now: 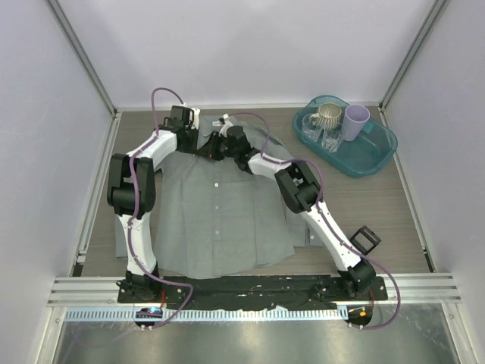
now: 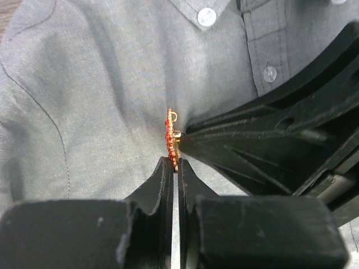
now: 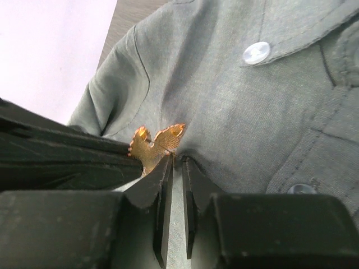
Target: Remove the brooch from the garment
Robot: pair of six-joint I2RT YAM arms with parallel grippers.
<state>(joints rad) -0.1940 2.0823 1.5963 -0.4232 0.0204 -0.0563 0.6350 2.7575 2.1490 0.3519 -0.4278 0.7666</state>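
Observation:
The grey garment (image 1: 220,220) lies flat on the table, collar at the far side. Both grippers meet just below the collar: my left gripper (image 1: 203,145) comes from the left, my right gripper (image 1: 215,145) from the right. The brooch is hidden under them in the top view. In the left wrist view the red-orange brooch (image 2: 172,140) stands edge-on, and my left gripper (image 2: 175,164) is shut on its lower end. In the right wrist view the brooch's gold mesh back (image 3: 152,147) shows, and my right gripper (image 3: 176,159) is slightly open at the shirt cloth (image 3: 235,106) right beside it.
A teal tray (image 1: 364,155) at the back right holds a glass mug (image 1: 312,125), a beige mug (image 1: 328,115) and a purple cup (image 1: 356,120). White walls close in the table on three sides. White shirt buttons (image 2: 207,16) run below the collar.

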